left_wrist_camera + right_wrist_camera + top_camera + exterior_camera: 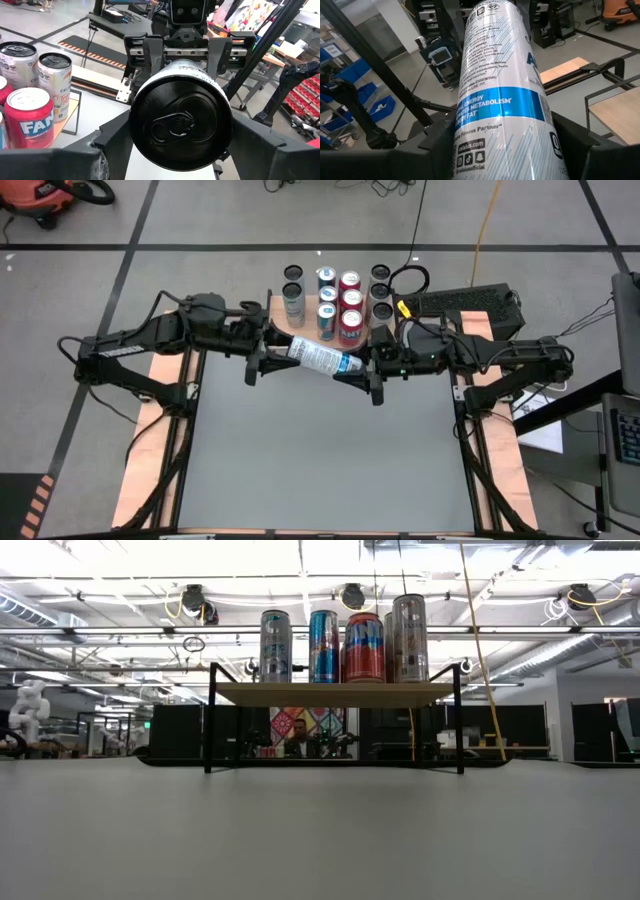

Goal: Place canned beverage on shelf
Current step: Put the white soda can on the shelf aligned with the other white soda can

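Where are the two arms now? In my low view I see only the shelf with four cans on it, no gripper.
Observer: Both are above the table just in front of the shelf, the left gripper facing the right gripper.
Operator: Is a can there?
Observer: Yes, a white and blue can lies level in the air between them, its tab end toward the left wrist.
Operator: Who holds it?
Observer: The left wrist view shows the right gripper's fingers clamped on its far end.
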`<move>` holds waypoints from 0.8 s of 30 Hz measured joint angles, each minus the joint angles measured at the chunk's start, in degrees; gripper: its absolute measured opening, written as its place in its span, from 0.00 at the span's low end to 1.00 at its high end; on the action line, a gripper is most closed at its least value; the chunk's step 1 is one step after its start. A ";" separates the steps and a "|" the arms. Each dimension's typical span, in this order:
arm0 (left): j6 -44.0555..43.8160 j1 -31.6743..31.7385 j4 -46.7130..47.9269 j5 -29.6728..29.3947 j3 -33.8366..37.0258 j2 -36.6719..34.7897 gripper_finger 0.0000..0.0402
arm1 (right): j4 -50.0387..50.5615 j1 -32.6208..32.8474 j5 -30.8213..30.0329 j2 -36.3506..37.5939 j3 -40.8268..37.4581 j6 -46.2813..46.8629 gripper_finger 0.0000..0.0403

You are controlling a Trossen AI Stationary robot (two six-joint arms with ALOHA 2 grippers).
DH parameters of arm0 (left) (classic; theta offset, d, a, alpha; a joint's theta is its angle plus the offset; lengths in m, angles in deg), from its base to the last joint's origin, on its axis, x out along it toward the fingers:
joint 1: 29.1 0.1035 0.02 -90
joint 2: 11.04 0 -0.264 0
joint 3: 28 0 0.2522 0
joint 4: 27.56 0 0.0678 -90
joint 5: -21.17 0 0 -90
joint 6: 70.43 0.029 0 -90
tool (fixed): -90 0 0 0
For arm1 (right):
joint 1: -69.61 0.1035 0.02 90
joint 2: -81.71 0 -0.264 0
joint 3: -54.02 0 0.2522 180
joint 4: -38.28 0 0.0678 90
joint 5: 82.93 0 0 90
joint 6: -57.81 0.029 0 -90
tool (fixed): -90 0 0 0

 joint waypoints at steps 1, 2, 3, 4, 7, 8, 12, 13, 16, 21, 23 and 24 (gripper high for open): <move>-0.05 0.00 -0.09 0.00 0.00 0.00 0.67 | -0.02 0.00 0.02 0.00 0.00 0.06 0.58; -0.22 -0.02 -0.09 -0.08 0.00 0.00 0.68 | -0.02 0.00 0.04 0.00 0.00 0.07 0.58; -0.88 -0.04 -0.11 -0.40 0.00 0.00 0.68 | -0.02 0.00 0.06 0.00 0.00 0.17 0.58; -1.72 -0.04 -0.13 -0.99 0.00 0.00 0.68 | -0.04 -0.02 0.08 0.00 0.00 0.31 0.57; -2.53 -0.04 -0.21 -2.05 -0.04 -0.04 0.68 | -0.15 -0.36 0.25 0.00 0.00 0.32 0.55; -2.49 -0.04 -0.19 -2.11 -0.04 -0.04 0.68 | -0.13 -0.46 0.23 0.00 0.00 0.47 0.54; -3.00 -0.04 -0.01 -3.08 -0.04 -0.04 0.71 | -0.13 -1.06 0.28 0.00 0.00 1.10 0.55; -2.89 -0.01 0.20 -3.94 -0.07 -0.06 0.73 | -0.14 -1.15 0.20 0.00 -0.02 1.36 0.55; -1.37 0.02 -0.07 -5.14 -0.07 -0.65 0.77 | -0.63 -1.59 0.26 0.28 -0.11 2.19 0.56; -1.70 0.63 -1.68 -7.11 -0.17 -2.11 0.82 | -1.47 -2.48 0.46 1.25 -0.11 2.05 0.55; -2.68 1.06 -3.25 -7.85 -0.17 -2.49 0.84 | -1.83 -2.91 0.24 1.86 -0.11 1.30 0.55; -3.17 1.37 -4.22 -8.09 -0.17 -2.76 0.85 | -1.69 -2.95 0.17 1.95 -0.11 1.13 0.55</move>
